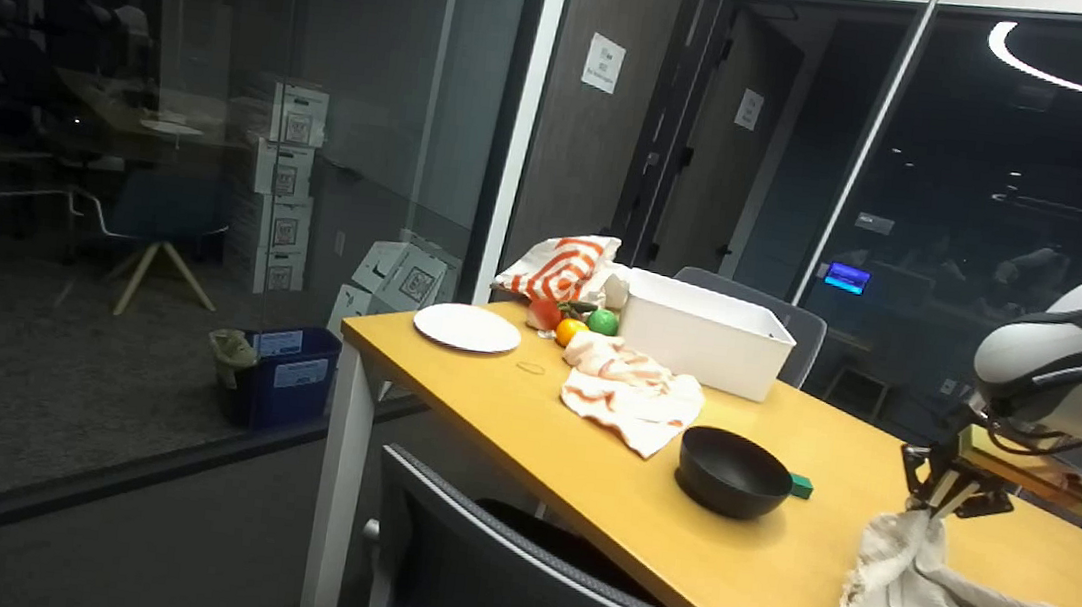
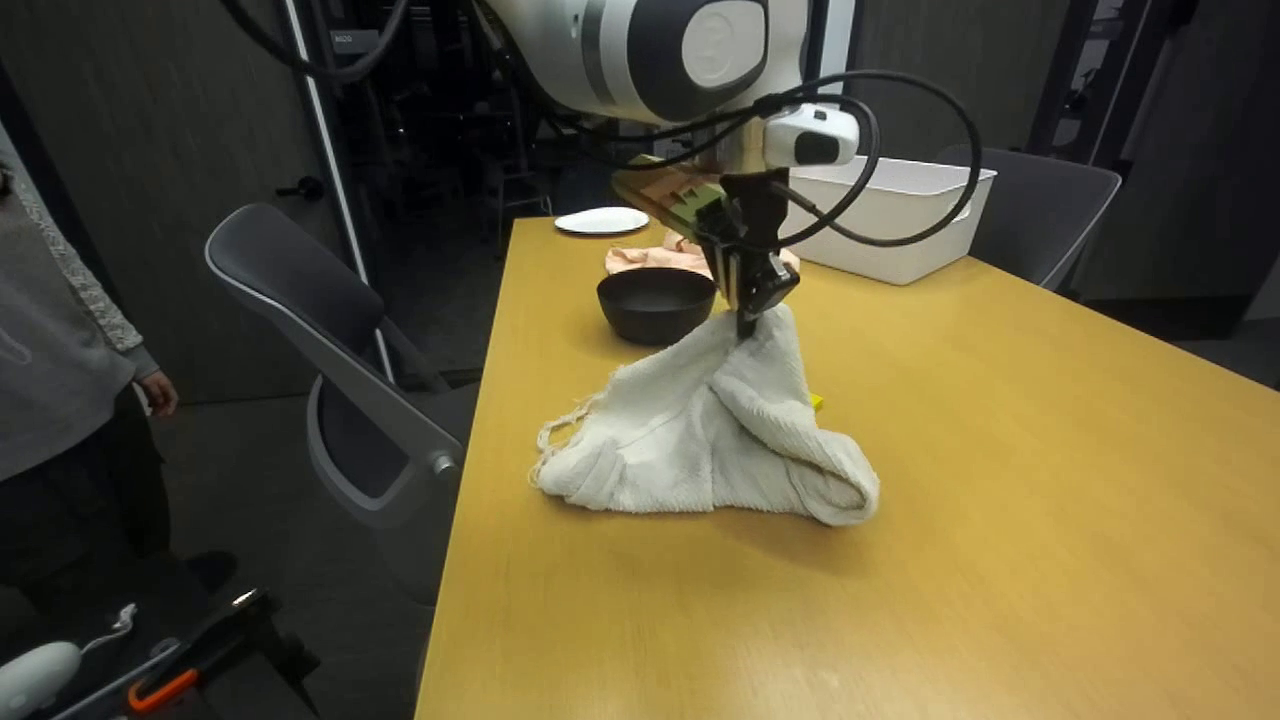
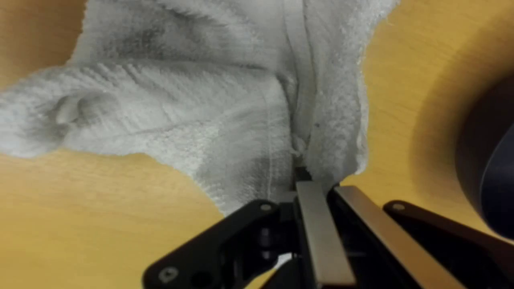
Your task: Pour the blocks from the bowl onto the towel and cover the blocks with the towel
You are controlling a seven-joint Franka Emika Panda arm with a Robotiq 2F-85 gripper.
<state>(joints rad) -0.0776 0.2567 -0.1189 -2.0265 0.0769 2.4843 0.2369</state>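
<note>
the towel (image 2: 690,450) is rough, nubby cloth; the counter (image 2: 1050,480) looks like smooth wood with a soft sheen; the bowl (image 1: 734,480) appears smooth and matt outside, the box (image 1: 698,342) matt plastic.

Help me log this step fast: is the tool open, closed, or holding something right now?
Tool: closed, holding the white towel by a bunched-up fold.

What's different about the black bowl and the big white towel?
The bowl is black; the towel is whitish. The bowl is round, while the towel is crumpled and folded. The towel spreads wider than the bowl. The tool pinches the towel's top, but isn't touching the bowl. Both are plain, without printed patterns.
</note>
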